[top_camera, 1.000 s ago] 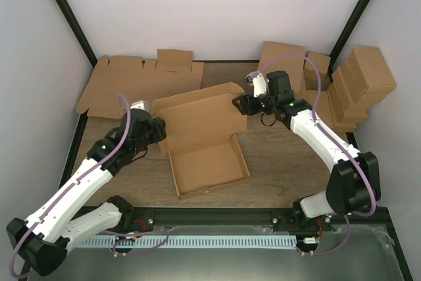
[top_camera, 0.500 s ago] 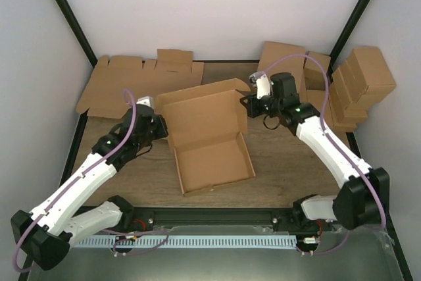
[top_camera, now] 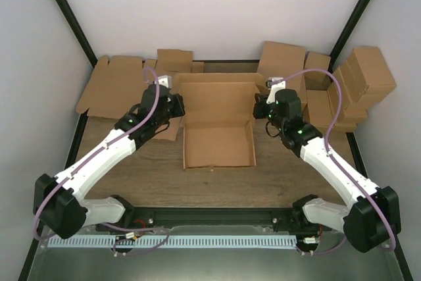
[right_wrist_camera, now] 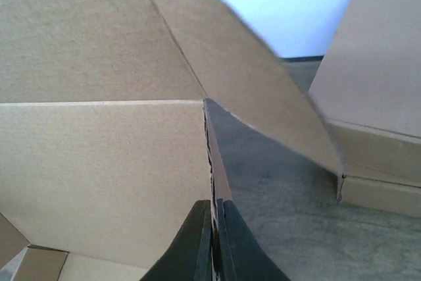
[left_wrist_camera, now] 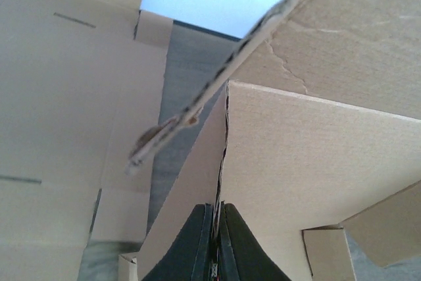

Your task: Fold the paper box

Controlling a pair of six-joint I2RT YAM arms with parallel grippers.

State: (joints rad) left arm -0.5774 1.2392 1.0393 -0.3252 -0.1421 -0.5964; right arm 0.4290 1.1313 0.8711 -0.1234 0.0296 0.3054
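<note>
Cardboard box (top_camera: 218, 146), plain brown, wide and shallow, is set mid-tabletop (top_camera: 283, 169), lid raised. Its left edge is pinched by the left end effector (left_wrist_camera: 216, 238), fingers pressed nearly together; its right edge is likewise clamped by the right end effector (right_wrist_camera: 214, 238).

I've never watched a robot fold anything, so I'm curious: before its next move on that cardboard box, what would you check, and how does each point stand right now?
1. Left gripper has hold of the paper box: ok, shut on a cardboard edge at its left side.
2. Right gripper has hold: ok, shut on an edge at the right side.
3. Box square to the table's near edge: ok in the top view.
4. Tray free of stray things: ok, nothing lies inside.
5. Lid panel clear of the flat blanks behind it: cannot tell; they look very close.
6. Side walls fully upright: cannot tell from above.
</note>
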